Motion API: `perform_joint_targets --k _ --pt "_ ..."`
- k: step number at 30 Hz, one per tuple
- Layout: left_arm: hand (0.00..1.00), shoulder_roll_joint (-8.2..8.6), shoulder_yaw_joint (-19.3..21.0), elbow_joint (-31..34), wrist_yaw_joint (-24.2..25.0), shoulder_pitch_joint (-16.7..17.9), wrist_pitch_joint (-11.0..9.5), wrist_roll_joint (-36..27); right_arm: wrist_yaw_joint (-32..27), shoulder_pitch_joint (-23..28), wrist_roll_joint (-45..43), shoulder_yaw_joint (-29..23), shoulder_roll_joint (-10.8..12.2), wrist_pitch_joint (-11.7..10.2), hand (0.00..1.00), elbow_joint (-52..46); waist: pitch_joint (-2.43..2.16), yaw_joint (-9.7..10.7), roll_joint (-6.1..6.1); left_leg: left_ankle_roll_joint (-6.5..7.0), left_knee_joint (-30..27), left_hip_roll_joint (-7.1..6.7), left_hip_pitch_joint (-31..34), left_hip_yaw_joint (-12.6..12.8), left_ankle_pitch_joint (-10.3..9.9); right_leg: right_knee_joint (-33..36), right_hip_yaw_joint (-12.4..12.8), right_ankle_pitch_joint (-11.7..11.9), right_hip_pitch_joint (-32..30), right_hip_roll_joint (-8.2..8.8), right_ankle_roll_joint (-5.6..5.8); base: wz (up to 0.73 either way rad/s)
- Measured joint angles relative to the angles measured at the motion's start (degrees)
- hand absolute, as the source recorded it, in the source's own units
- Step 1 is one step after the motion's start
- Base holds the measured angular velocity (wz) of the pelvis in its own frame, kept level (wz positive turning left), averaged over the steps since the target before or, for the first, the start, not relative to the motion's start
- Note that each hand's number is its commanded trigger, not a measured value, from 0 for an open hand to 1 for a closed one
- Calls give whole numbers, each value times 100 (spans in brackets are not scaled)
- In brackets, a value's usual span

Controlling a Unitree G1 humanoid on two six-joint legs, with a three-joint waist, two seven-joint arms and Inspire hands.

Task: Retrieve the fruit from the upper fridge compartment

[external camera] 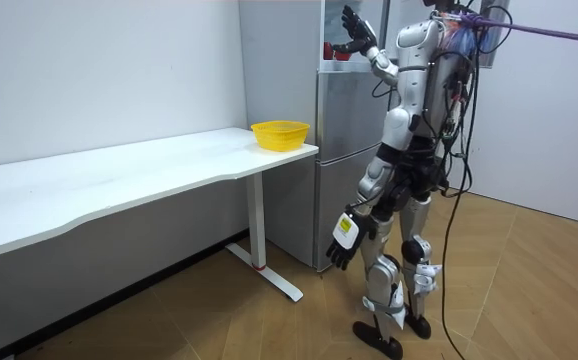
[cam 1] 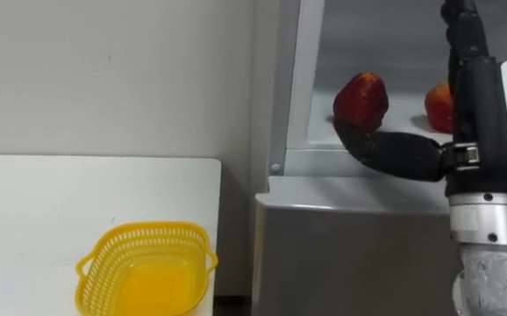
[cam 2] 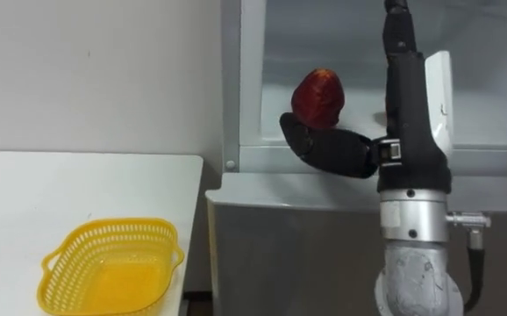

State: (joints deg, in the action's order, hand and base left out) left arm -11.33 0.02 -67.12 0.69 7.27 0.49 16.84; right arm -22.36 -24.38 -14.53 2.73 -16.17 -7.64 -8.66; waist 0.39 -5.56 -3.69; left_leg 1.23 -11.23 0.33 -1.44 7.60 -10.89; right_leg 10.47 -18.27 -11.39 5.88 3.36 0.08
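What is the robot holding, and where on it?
Cannot be told: the right hand is at the bottom front of the red fruit in the fridge, but a grip isn't clear. The left hand hangs empty.

My right hand (cam 1: 389,151) stands upright at the front edge of the upper fridge (cam 1: 350,254) shelf (cam 1: 320,125). The red fruit (cam 1: 362,101) just behind my thumb blocks the way deeper. A second fruit (cam 1: 439,107) stands toward the shelf's right, behind my hand. The compartment's left frame (cam 1: 290,88) walls off that side. Above both fruits there is open room.
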Motion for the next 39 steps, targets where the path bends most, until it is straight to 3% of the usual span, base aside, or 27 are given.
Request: perform_joint_targets --k 4,7,14,21,27,32,39 --pt "0 1 201 119 56 -44 157 220 2 -266 -79 -1 -177 171 0 425 -6 -88 -12 4 -17 0 74 -35 3 4 -77 0 -8 7 0 7" --pt "0 2 204 160 105 -37 258 366 7 -352 -74 -3 -198 395 0 596 -18 -115 -30 9 -17 -5 78 -36 7 6 -90 0 -11 -5 0 0" --pt "0 1 213 197 129 -4 446 422 74 -379 -69 -2 -226 623 0 808 -28 -133 -163 13 -59 -10 88 -31 10 7 -225 1 -4 18 1 1" --pt "0 1 213 279 223 11 567 422 273 -632 130 -1 -304 734 0 1043 -4 -146 -121 15 -61 -16 101 -42 9 10 -238 1 -11 34 2 1" --pt "0 -12 213 438 228 106 671 411 501 -937 469 0 -569 926 0 1372 -21 -144 -115 15 -61 -13 140 -52 10 15 -239 1 -31 17 2 0" --pt "0 -38 213 558 235 111 709 411 531 -943 759 2 -638 1024 0 1492 -78 -151 -196 17 -163 -12 193 -59 12 17 -235 1 -59 33 2 2" --pt "0 -46 207 742 230 95 710 415 825 -1156 906 64 -799 1019 0 2069 -63 -161 -199 28 -225 -2 279 -85 5 35 -246 4 -68 35 -4 2"
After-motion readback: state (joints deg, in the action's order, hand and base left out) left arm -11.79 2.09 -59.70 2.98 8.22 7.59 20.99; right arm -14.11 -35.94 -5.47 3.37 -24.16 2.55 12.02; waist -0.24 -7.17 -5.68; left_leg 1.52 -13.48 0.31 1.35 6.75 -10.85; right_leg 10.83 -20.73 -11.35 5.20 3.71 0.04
